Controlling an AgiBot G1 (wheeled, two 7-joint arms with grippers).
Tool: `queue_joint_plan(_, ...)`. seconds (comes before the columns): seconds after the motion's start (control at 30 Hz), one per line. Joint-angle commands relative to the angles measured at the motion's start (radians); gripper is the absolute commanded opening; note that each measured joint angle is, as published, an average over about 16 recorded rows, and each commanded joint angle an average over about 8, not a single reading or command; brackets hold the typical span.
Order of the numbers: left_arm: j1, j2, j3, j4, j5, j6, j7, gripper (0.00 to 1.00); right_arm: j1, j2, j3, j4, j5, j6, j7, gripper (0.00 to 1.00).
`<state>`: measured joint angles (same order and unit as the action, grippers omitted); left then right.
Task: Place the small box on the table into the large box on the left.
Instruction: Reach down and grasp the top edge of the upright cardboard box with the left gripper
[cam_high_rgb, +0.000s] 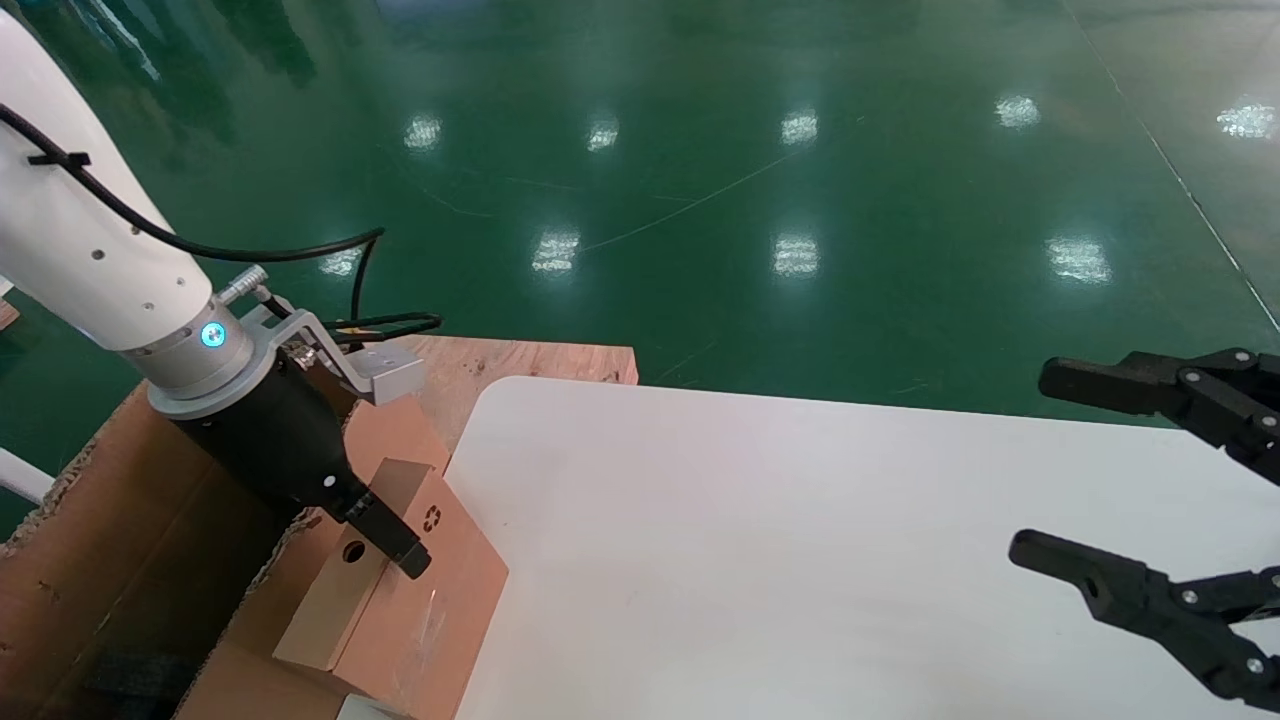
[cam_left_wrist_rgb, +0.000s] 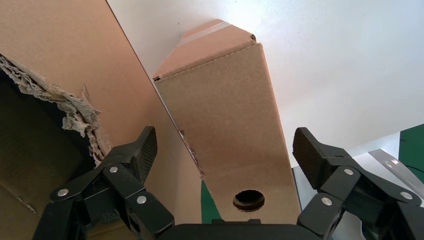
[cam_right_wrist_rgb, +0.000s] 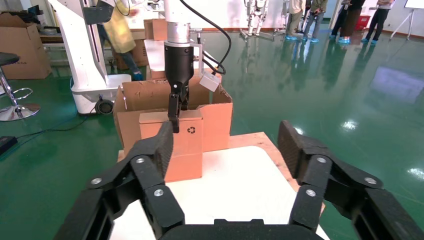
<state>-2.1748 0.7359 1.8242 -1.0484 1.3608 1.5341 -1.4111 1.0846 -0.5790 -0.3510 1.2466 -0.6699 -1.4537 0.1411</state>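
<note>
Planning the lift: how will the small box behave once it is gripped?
The small box looks like stiff taped corrugated cardboard, so it probably holds shape. Standing tall and narrow on the table, it may tip if nudged. The left gripper straddles it, jaws open; smooth sides might slip.

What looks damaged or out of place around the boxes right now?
The large box has ragged, torn flap edges. The small box stands at the table edge beside it, not yet inside, with the open left hand straddling its top. The right hand hangs open, apart.
</note>
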Motion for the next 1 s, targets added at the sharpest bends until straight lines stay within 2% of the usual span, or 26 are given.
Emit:
queue_joint_plan(0.03,0.000,0.000,0.000,0.000,0.000,0.000,0.000,0.18,0.000,0.000,0.000,0.000,0.000,0.000,0.000,1.00)
queue_joint_plan(0.07,0.000,0.000,0.000,0.000,-0.001,0.000,0.000,0.06,0.000,0.000,0.000,0.000,0.000,0.000,0.000,1.00)
queue_joint_plan(0.1,0.000,0.000,0.000,0.000,-0.001,0.001,0.000,0.00,0.000,0.000,0.000,0.000,0.000,0.000,0.000,1.00)
queue_joint_plan(1.0,0.001,-0.002,-0.002,0.000,-0.002,0.002,0.001,0.00,0.000,0.000,0.000,0.000,0.000,0.000,0.000,1.00)
